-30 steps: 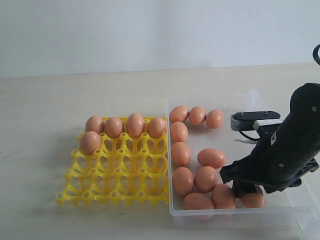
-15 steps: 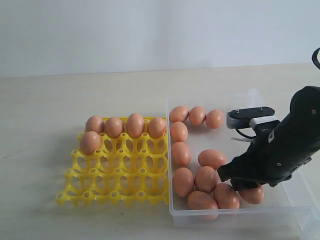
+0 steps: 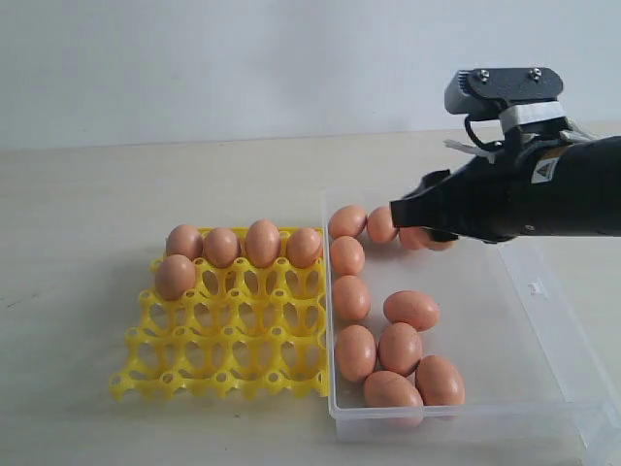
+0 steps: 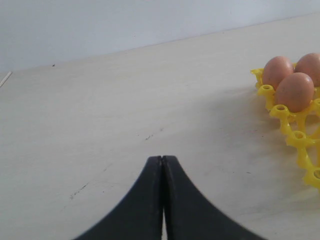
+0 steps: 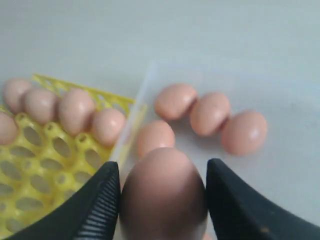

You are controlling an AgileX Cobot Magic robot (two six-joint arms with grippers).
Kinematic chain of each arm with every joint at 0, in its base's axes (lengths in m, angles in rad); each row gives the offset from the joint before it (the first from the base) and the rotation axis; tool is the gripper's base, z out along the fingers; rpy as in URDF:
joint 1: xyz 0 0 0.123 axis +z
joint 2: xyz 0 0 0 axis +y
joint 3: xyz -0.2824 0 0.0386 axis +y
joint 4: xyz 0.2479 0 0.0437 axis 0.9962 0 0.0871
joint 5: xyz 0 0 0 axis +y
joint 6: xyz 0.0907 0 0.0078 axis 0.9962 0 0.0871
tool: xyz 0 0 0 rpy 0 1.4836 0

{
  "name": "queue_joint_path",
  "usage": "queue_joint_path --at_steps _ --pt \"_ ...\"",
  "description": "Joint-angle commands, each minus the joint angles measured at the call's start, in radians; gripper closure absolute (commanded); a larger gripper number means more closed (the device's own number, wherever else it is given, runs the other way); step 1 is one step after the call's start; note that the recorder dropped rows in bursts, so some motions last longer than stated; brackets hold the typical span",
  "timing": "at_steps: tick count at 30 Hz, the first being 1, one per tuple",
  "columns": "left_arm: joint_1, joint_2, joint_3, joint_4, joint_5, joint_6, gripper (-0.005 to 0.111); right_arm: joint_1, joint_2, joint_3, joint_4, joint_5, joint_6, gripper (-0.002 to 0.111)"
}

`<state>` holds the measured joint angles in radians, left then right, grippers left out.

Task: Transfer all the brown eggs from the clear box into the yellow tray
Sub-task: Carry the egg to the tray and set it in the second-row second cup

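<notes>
My right gripper (image 3: 415,221) hangs above the back of the clear box (image 3: 568,342), shut on one brown egg (image 5: 162,192) that sits between the two black fingers (image 5: 100,202). In the exterior view the fingers largely hide that egg. Several brown eggs (image 3: 399,348) lie loose in the box, mostly along its left side and near front. The yellow tray (image 3: 223,359) stands left of the box with a back row of eggs (image 3: 262,243) and one more egg (image 3: 176,277) in the second row. My left gripper (image 4: 162,167) is shut on nothing over bare table, beside the tray (image 4: 295,142).
The pale wooden table (image 3: 87,243) runs out to the left of the tray and behind both containers. A plain white wall (image 3: 243,58) closes the back. The box's right half (image 3: 514,320) holds no eggs.
My right gripper closed on an egg at the box's near right corner, then rose with it and moved toward the back of the box. Two other eggs at the box's near side shifted slightly to the right; the rest stayed put.
</notes>
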<state>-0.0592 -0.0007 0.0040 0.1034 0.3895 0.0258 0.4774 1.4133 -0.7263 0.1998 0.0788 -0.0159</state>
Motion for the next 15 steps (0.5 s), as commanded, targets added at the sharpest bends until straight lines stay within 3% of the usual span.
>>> queue_joint_path --at_steps 1,7,15 --pt "0.002 0.001 -0.004 -0.002 -0.009 -0.004 0.107 0.120 0.066 -0.031 0.006 -0.207 0.016 0.108" --pt "0.002 0.001 -0.004 -0.002 -0.009 -0.004 0.107 0.232 0.230 -0.159 -0.067 -0.385 0.037 0.108" --pt "0.002 0.001 -0.004 -0.002 -0.009 -0.004 0.107 0.314 0.432 -0.298 -0.125 -0.495 0.123 0.108"
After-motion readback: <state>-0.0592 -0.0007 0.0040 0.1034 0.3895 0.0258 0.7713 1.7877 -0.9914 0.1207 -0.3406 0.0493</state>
